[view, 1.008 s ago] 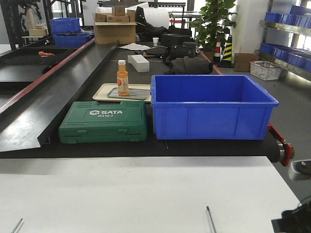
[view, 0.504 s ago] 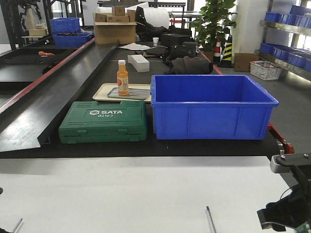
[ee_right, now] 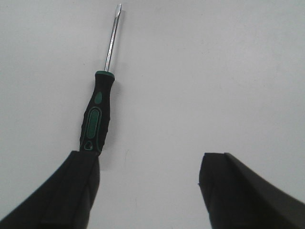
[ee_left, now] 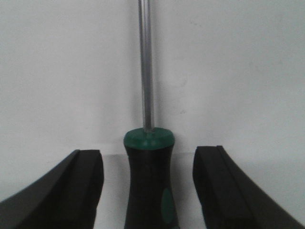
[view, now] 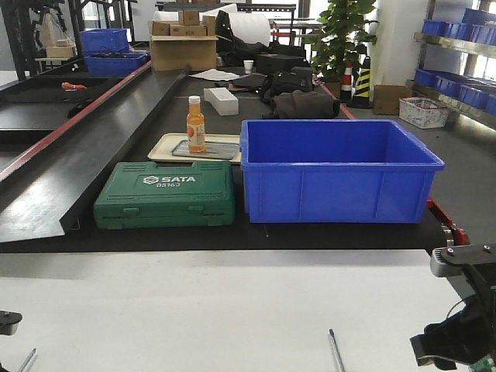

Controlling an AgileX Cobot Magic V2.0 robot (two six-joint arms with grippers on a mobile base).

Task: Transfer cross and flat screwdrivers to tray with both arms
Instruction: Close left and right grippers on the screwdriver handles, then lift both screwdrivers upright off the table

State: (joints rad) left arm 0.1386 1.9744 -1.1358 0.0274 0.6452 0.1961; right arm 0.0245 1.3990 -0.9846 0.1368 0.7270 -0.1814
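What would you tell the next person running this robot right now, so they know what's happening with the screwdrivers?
Left gripper: open, straddling the handle of one black-and-green steel-shafted screwdriver, not touching it.
Right gripper: open; the flat-tipped black-and-green screwdriver lies off-centre, by one finger.
Both screwdrivers lie on the white table.
Done: nothing grasped yet.
Left: grip both, carry them to the tray, which these views do not show.

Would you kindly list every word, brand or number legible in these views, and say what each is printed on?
"SATA": lid of the green tool case.
"05163": just below it on that lid; small, digits uncertain.
Orange bottle label: too small to read.
Left screwdriver and right screwdriver: no lettering visible.
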